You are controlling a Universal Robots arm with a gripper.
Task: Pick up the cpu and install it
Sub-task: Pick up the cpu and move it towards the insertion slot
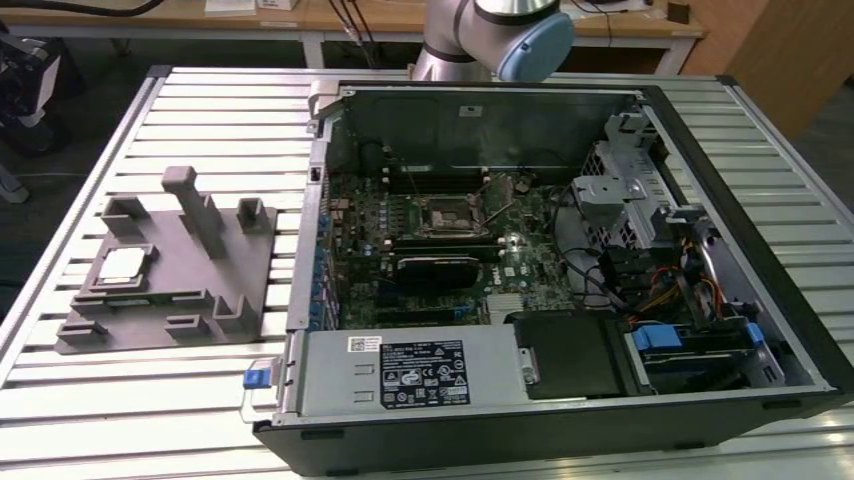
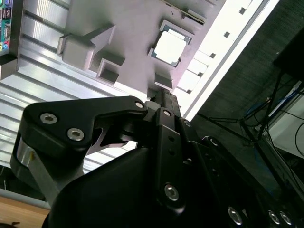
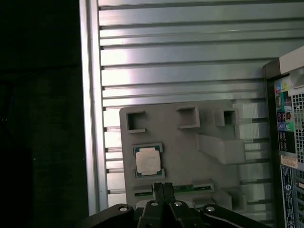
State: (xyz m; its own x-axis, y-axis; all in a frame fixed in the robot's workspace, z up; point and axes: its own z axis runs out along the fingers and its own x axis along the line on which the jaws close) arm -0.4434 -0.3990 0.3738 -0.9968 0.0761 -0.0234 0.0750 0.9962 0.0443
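The cpu (image 1: 122, 266) is a small square chip with a silvery top. It lies flat in a recess of the grey moulded tray (image 1: 167, 290) at the exterior view's left. Both wrist views look down on the cpu (image 3: 147, 160) (image 2: 169, 47) in the tray (image 3: 190, 156) (image 2: 128, 19). My gripper (image 3: 162, 186) (image 2: 159, 95) hangs well above the tray, near the cpu's edge, with its black fingers closed together and nothing between them. The black socket (image 1: 437, 215) sits on the motherboard inside the open computer case (image 1: 534, 250).
The tray carries several upright posts (image 1: 198, 205). The case (image 3: 289, 118) stands beside the tray on a ribbed metal table (image 1: 80, 400). My arm's base (image 1: 487, 30) rises behind the case. Cables and drive bays (image 1: 667, 300) fill the case's right side in the exterior view.
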